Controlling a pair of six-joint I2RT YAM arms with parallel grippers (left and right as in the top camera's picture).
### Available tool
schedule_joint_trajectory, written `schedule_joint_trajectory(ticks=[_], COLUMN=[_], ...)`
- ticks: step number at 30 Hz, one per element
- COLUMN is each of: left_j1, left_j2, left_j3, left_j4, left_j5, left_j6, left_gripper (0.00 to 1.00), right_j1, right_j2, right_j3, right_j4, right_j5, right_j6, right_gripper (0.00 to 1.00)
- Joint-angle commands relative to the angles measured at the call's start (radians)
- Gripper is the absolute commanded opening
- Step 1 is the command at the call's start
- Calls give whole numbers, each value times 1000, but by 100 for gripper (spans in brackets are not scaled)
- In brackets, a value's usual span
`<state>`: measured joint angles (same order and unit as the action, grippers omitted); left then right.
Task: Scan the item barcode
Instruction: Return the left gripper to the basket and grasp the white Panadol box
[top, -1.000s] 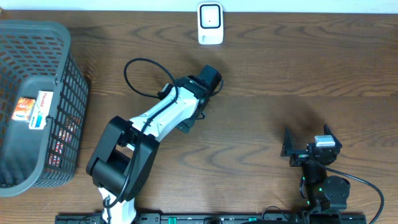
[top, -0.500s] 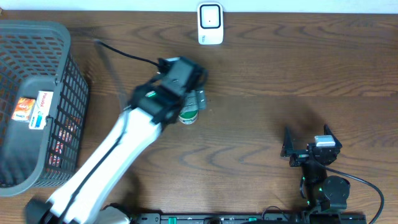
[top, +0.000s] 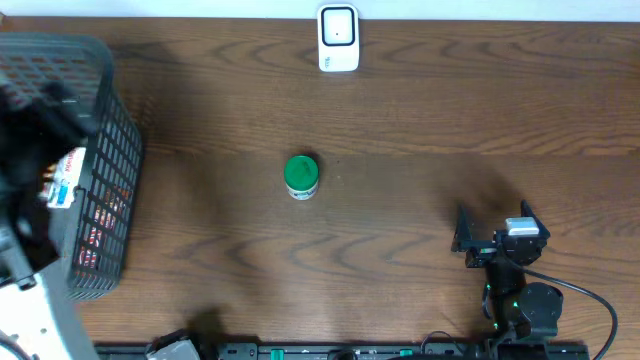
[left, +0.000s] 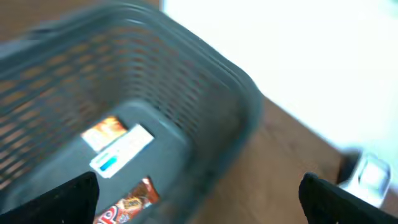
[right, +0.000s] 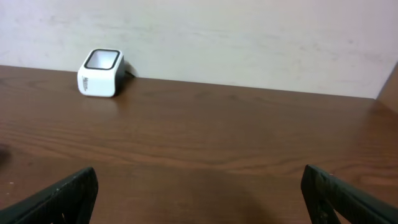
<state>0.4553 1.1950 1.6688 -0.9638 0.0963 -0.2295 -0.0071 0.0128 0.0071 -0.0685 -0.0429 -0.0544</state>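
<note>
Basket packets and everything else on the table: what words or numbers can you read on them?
No text reads clearly anywhere.
White packet with a blue mark in the grey plastic mesh basket: print blurred.
Orange packet: blurred.
Red-and-orange packet: big letters, too blurred to spell.
White box-shaped scanner: tiny side mark, too small.
Green-lidded round can: no lettering visible.

Right end effector (top: 492, 207) black; fingers (top: 462, 228) tapered, matte.

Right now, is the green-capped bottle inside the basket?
No, the green-capped bottle stands on the table near the middle, well apart from the basket at the left edge.
</note>
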Motion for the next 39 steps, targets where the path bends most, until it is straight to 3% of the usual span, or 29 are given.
schedule_joint_trajectory(ticks=[1, 8, 13, 18, 20, 24, 28, 32, 39], left_j1=[142, 249, 268, 267, 267, 267, 267, 267, 268], left_j2=[96, 319, 451, 553, 584, 634, 681, 719, 771], left_j3=[9, 9, 9, 5, 3, -10, -37, -51, -59], left_j4=[-29, -61, -54, -56, -63, -64, -72, -71, -42], left_j5=[147, 114, 56, -97, -72, 47, 50, 49, 19], left_j6=[-77, -69, 39, 83, 165, 442, 597, 673, 673], left_gripper=[100, 100, 100, 100, 100, 100, 100, 100, 100], right_j1=[10, 10, 10, 10, 10, 10, 10, 10, 10], right_j2=[-5, -5, -5, -5, -5, -5, -5, -5, -5], right_j3=[-2, -2, -2, -2, -2, -2, -2, -2, -2], right_j4=[-3, -3, -3, -3, -3, -3, -3, -3, -3], right_j5=[9, 8, 8, 8, 8, 8, 8, 8, 8], right_j6=[16, 16, 16, 16, 16, 16, 16, 16, 16], right_gripper=[99, 99, 99, 99, 99, 99, 99, 99, 99])
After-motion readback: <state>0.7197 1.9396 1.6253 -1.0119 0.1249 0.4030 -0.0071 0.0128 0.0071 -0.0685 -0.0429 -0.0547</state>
